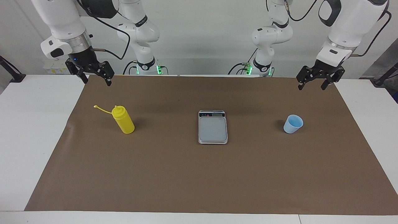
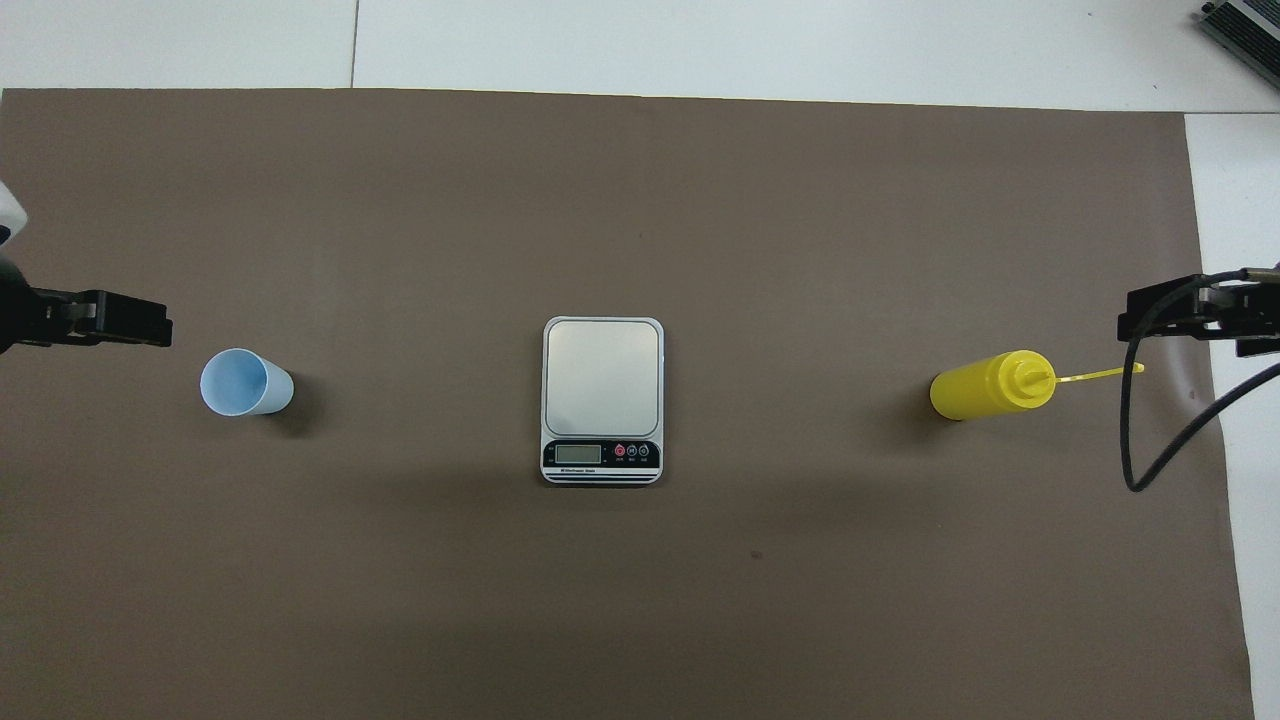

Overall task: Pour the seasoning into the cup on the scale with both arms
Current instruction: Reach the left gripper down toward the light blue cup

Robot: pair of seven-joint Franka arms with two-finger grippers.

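The yellow seasoning bottle [image 1: 123, 119] [image 2: 985, 386] stands upright on the brown mat toward the right arm's end, its cap strap sticking out sideways. The pale blue cup [image 1: 293, 124] [image 2: 244, 383] stands upright toward the left arm's end. Between them lies the silver scale [image 1: 213, 128] [image 2: 602, 378], its plate bare and its display end nearer the robots. My right gripper [image 1: 97, 82] [image 2: 1135, 322] hangs open and empty over the mat's side edge, apart from the bottle. My left gripper [image 1: 312, 87] [image 2: 150, 322] hangs open and empty above the mat near the cup, touching nothing.
The brown mat [image 1: 199, 180] covers most of the white table [image 1: 31, 124]. A black cable [image 2: 1150, 440] loops down from the right arm past the mat's edge.
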